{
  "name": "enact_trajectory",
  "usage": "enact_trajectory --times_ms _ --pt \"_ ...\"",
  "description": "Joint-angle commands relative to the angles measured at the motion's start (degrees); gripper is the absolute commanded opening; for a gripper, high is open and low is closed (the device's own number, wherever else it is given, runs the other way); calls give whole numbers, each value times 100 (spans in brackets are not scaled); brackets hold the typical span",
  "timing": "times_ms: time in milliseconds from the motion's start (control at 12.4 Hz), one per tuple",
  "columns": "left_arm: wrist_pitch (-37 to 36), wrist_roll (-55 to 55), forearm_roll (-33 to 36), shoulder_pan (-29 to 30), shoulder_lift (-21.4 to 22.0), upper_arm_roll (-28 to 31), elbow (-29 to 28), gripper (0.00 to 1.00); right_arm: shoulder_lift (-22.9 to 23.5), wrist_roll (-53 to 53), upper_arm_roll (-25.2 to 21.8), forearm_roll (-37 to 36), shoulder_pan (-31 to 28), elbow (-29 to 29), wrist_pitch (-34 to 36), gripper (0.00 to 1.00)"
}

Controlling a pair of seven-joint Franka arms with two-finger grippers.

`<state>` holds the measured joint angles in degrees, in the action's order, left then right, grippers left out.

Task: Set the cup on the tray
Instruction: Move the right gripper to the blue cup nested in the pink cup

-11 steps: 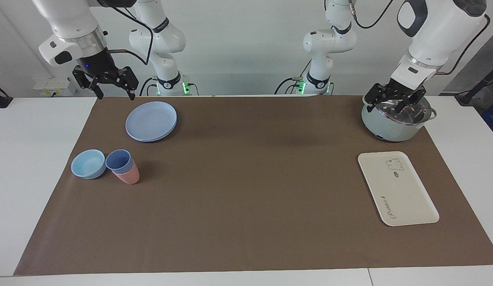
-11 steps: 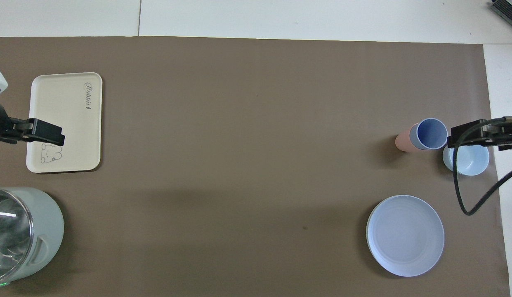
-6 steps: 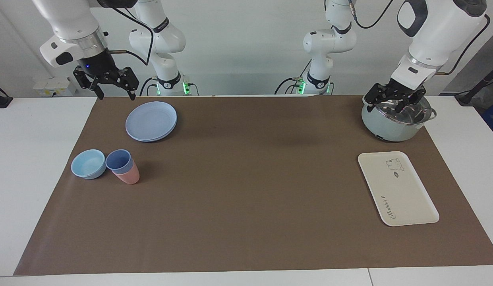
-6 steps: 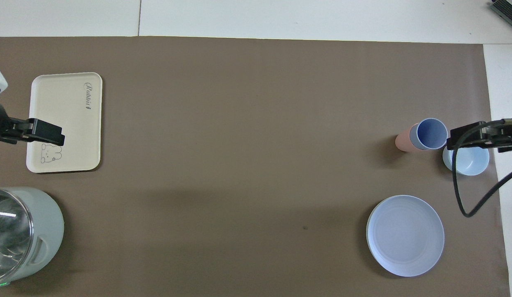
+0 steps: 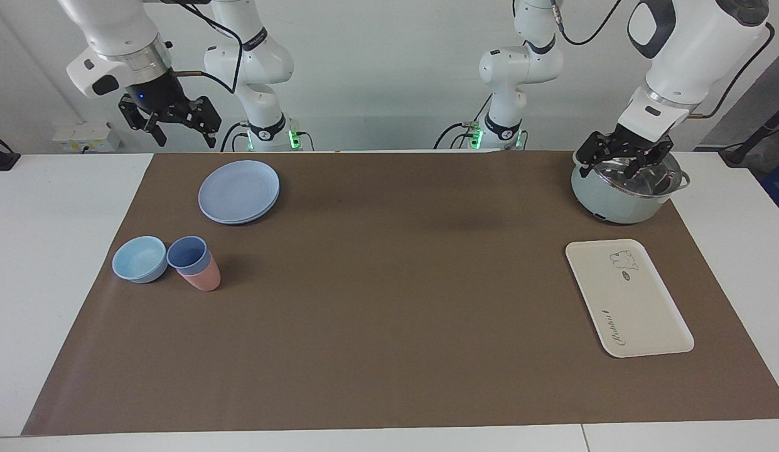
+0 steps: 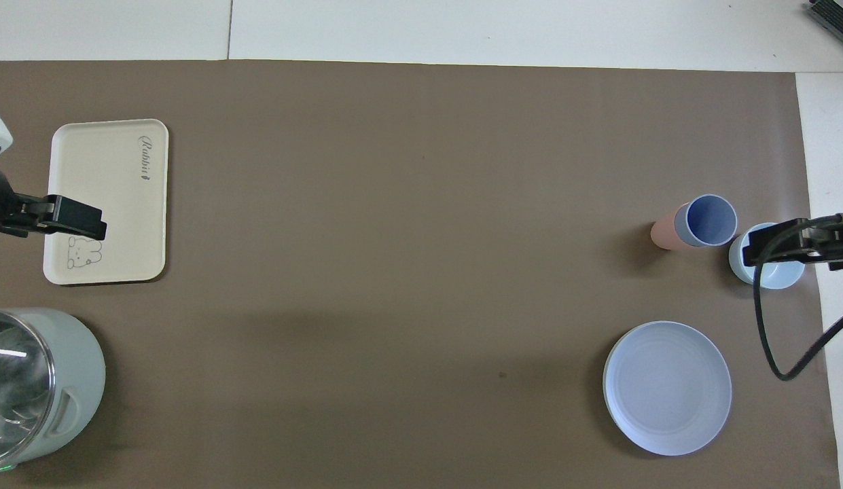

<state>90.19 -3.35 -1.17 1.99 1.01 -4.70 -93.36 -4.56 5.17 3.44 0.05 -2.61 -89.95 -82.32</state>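
The periwinkle-blue cup [image 5: 188, 252] stands nested in a salmon-pink tumbler [image 5: 205, 280] toward the right arm's end of the table; it also shows in the overhead view [image 6: 710, 219]. The cream tray [image 5: 628, 298] with the bear drawing lies flat toward the left arm's end, and shows in the overhead view [image 6: 105, 183]. My right gripper [image 5: 184, 139] is open and empty, raised high above the table near the cup and the light-blue bowl. My left gripper [image 5: 621, 166] is open and empty, high above the tray.
A light-blue bowl [image 5: 139, 258] stands beside the cups. Stacked round blue plates [image 5: 239, 191] lie nearer to the robots than the cups. A pale green pot [image 5: 615, 204] with a glass lid stands nearer to the robots than the tray. A brown mat [image 5: 389, 301] covers the table.
My right gripper has drawn back slightly toward the robots. The left arm, cup and tray have not moved.
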Motion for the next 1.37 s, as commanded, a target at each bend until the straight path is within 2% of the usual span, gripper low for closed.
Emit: enact_trajectory --times_ms 0,80,241,562,884,1045,1286 --pt "51 -61 -68 82 171 -31 -174 100 -63 219 -10 118 -134 -154 -485 91" --pt "51 -61 -68 82 171 -31 -182 100 -28 787 -27 118 -187 -171 -513 87" --pt "51 -61 -68 82 171 -31 -174 100 104 1685 -36 118 -336 -180 -645 87" --pt "51 -61 -68 82 171 -31 -182 100 657 2847 -63 162 -1012 -180 -1119 86" --pt "42 -61 -68 82 171 -31 -174 100 1588 3060 -71 1162 -2014 -171 -1480 88" --pt "42 -61 -68 82 171 -31 -182 100 1975 3191 -63 1435 -2165 -172 -1646 88" --pt "42 -61 -68 82 171 -31 -182 100 2511 4104 -71 2190 -2375 -163 -2085 89"
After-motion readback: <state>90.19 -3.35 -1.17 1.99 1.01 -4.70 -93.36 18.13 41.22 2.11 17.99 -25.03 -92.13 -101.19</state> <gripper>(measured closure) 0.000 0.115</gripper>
